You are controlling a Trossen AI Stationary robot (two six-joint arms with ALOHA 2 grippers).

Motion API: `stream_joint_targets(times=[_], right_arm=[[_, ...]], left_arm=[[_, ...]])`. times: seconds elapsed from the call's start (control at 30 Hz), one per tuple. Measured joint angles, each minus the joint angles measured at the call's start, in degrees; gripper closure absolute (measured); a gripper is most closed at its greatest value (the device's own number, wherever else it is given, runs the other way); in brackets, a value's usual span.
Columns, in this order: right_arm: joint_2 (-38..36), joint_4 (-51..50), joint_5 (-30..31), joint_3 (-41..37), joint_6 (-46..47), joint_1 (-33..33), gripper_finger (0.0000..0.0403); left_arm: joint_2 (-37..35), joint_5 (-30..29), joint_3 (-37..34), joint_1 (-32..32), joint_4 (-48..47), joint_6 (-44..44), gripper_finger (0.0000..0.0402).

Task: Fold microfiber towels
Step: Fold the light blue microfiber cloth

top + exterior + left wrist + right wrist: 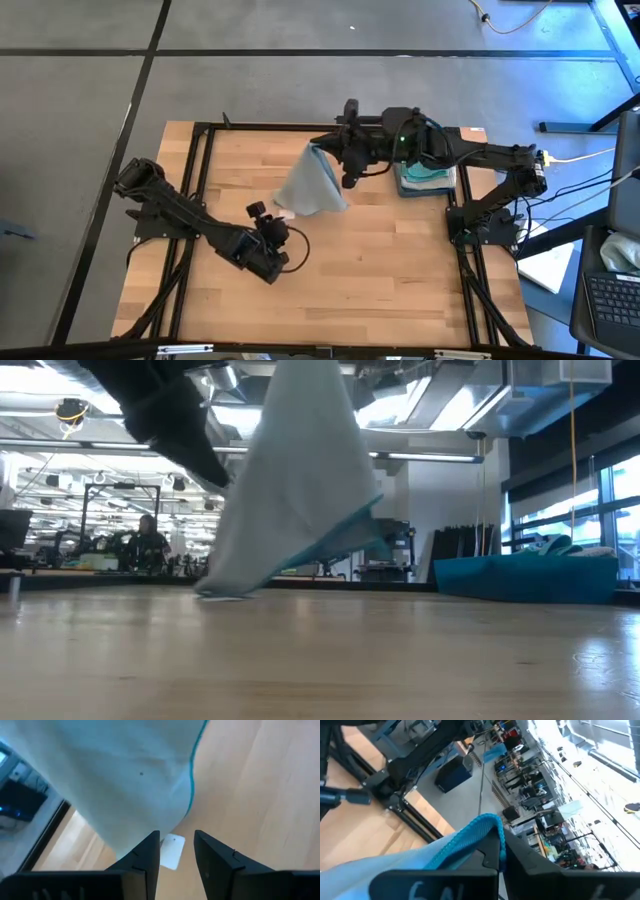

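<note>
Above the table's middle, the right tool [331, 152] pinches a hanging towel [312, 186]; the left tool [281, 217] stands parted beside its tag [171, 851].

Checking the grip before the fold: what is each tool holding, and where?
Right tool pinches the hanging towel by its teal-edged top corner; left tool holds nothing.

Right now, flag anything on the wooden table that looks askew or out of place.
Nothing is spilled or damaged. The pale blue microfiber towel hangs slanted from the shut right gripper, its lower corner and small white tag reaching the table beside the open left gripper. The blue plastic tray sits level.
</note>
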Motion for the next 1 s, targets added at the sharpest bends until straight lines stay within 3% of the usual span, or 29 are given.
stream_joint_targets(times=[0.13, 0.3, 0.43, 0.73, 1.0], right_arm=[[0.15, 0.33, -1.94, 0.21, -3.36, 2.15, 0.0397], [3.08, 9.15, 12.37, 0.32, -4.45, 5.40, 0.0395], [5.32, 8.15, 12.71, 0.32, -8.74, 7.07, 0.0393], [7.52, 8.47, 14.55, 0.23, -9.69, 8.03, 0.0392], [7.58, 5.52, 14.37, 0.23, -2.42, 8.12, 0.0392]], left_arm=[[0.00, -1.85, -0.65, -2.18, 6.09, 2.45, 0.0289], [-0.02, -1.99, -1.67, -4.31, 20.10, 13.46, 0.0289], [-0.02, -2.93, -2.56, -4.87, 25.17, 19.08, 0.0289], [-0.02, -3.78, -5.47, -3.64, 24.35, 19.60, 0.0289], [-0.02, -4.39, -7.32, -3.51, 17.02, 16.07, 0.0289]])
